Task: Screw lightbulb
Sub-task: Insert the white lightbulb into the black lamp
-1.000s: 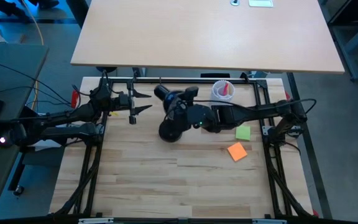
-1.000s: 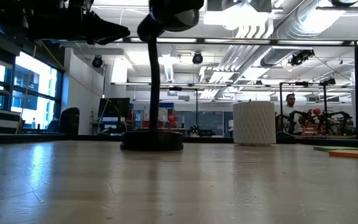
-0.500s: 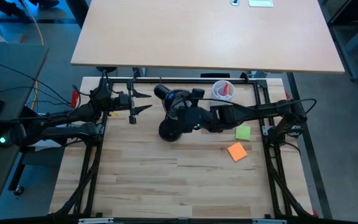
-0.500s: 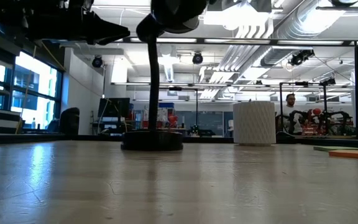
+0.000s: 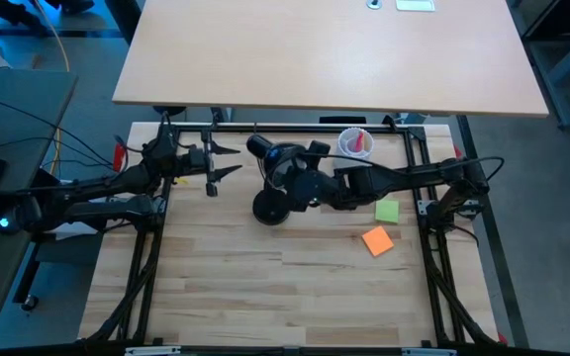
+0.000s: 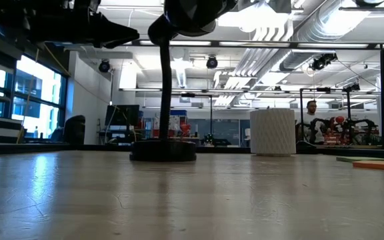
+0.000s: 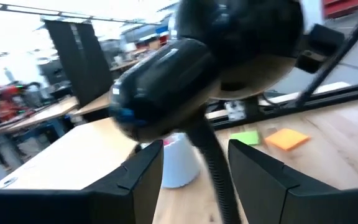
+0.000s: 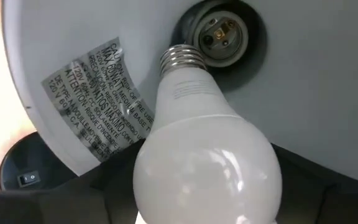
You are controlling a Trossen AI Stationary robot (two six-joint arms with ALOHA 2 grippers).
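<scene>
Wooden desk, far edge: inside the lamp shade, the lightbulb is pinched by the right hand, its thread beside the socket, not yet entered. The spread left hand waits nearby.

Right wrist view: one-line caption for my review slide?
Right end effector holds white rounded lightbulb, silvery screw base just short of the socket inside the lamp shade.
</scene>
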